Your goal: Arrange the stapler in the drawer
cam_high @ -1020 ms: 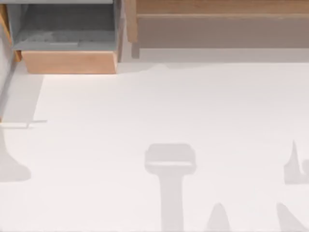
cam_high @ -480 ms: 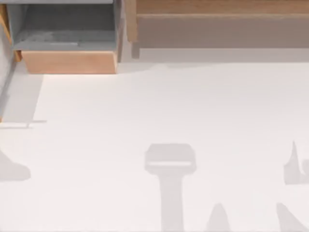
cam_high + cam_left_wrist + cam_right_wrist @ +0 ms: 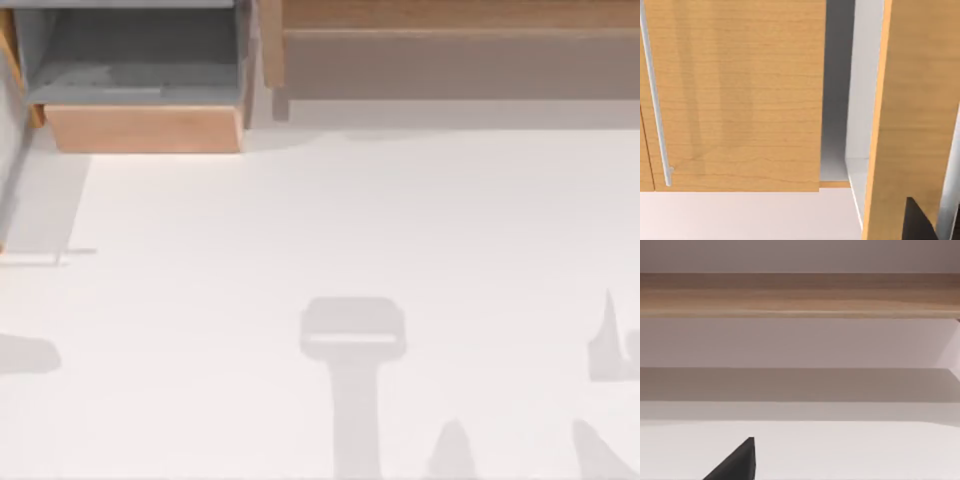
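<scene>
Drawer (image 3: pixel 145 128) sits at the worktop's (image 3: pixel 300 220) far left corner. It is pulled open, with the grey interior exposed and the tan front panel facing the near edge. Contents of the grey interior cannot be made out from above. Left wrist view: left gripper (image 3: pixel 918 221) is close in front of the drawer's tan panel (image 3: pixel 740 95), which carries a slim metal handle bar (image 3: pixel 655 100); a grey gap and an open wooden front with its own metal handle lie beside the panel. Open or closed state of left gripper: cannot tell. Long wooden shelf unit (image 3: pixel 450 15) runs along the far edge, just right of the drawer. Right wrist view: right gripper (image 3: pixel 736 463) above the bare white worktop, facing the shelf unit (image 3: pixel 800 294). State: cannot tell.
</scene>
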You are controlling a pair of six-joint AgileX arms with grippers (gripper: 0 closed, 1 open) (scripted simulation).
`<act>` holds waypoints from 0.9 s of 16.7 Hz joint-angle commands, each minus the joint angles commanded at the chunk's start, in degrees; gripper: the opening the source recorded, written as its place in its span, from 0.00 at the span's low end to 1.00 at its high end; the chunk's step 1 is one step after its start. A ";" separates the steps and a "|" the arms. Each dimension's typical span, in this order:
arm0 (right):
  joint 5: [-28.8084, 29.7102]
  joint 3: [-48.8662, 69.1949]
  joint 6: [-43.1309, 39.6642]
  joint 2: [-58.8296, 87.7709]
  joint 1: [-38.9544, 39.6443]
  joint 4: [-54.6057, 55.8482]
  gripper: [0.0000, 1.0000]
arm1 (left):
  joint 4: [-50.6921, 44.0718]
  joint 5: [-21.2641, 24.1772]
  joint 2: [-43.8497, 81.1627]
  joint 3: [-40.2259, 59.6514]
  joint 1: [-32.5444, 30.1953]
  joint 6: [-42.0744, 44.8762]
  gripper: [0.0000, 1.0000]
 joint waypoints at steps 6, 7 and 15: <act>0.00 0.00 0.00 0.00 0.00 0.00 1.00 | 0.00 0.00 0.00 0.00 0.00 0.00 0.00; 0.00 0.00 0.00 0.00 0.00 0.00 1.00 | -0.52 0.00 0.59 -0.07 0.14 -0.20 0.00; 0.00 0.00 0.00 0.00 0.00 0.00 1.00 | -6.11 -5.48 4.73 9.98 -5.36 -0.43 0.00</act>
